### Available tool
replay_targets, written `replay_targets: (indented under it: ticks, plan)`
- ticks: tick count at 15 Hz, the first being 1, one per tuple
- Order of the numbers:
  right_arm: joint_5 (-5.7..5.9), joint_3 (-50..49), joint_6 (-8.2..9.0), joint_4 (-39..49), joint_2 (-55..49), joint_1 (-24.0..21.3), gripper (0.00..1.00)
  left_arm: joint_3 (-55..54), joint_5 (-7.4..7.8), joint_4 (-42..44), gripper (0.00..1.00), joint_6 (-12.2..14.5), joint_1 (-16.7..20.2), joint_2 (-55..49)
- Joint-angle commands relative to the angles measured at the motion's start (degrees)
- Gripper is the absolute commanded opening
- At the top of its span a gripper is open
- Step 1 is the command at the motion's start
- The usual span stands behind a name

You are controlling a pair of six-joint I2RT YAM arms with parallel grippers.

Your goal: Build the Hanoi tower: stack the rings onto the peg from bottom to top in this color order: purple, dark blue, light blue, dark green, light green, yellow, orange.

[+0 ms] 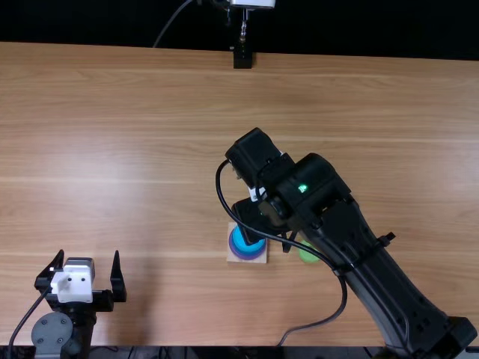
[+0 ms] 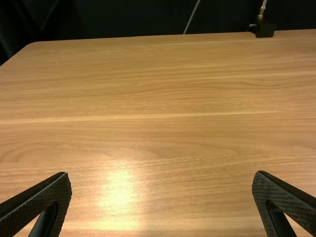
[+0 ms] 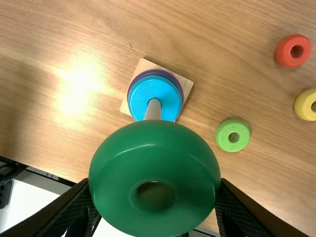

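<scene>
- Stacked rings [image 3: 165,94] on peg [image 3: 153,111], atop base [image 3: 188,84]
- 1st ring [image 1: 307,255] on worktop [image 1: 112,149], R of base
- 2nd ring [image 3: 283,52], 3rd ring [image 3: 302,104] farther off
- Held ring [image 3: 155,148] in R gripper [image 1: 289,241]

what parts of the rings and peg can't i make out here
- Most of the purple ring: right wrist view, under the light blue ring.
- One end of the peg: right wrist view, behind the dark green ring.
- Part of the yellow ring: right wrist view, cut off by the picture's edge.
- Part of the light green ring: top view, covered by the right arm.
</scene>
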Motion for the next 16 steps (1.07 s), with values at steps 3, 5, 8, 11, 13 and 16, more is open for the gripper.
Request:
replay_targets:
  ticks: [3, 5, 8, 11, 13, 16]
  plan:
    - [-0.09, -1.25, 0.40, 0.13, 0.00, 1.25, 0.00, -6.11, -0.08, -3.76, 1.00, 0.17, 0.74, -0.62]
    - [0.02, -1.51, 0.40, 0.24, 0.62, 1.25, 0.00, -6.11, -0.08, -3.76, 1.00, 0.17, 0.74, -0.62]
    - [0.02, -1.60, 0.29, 0.35, 1.59, 0.90, 0.00, -6.11, -0.08, -3.76, 1.00, 0.17, 0.74, -0.62]
    - [0.02, -1.51, 0.29, 0.56, 2.03, 0.81, 0.00, -6.11, -0.08, -3.76, 1.00, 0.17, 0.74, -0.62]
    - [0.12, -1.42, 0.29, 0.56, 3.08, 0.72, 0.00, -6.11, -0.08, -3.76, 1.00, 0.17, 0.74, -0.62]
    - [0.12, -1.60, 0.29, 0.77, 3.43, 0.72, 0.00, -6.11, -0.08, -3.76, 1.00, 0.17, 0.74, -0.62]
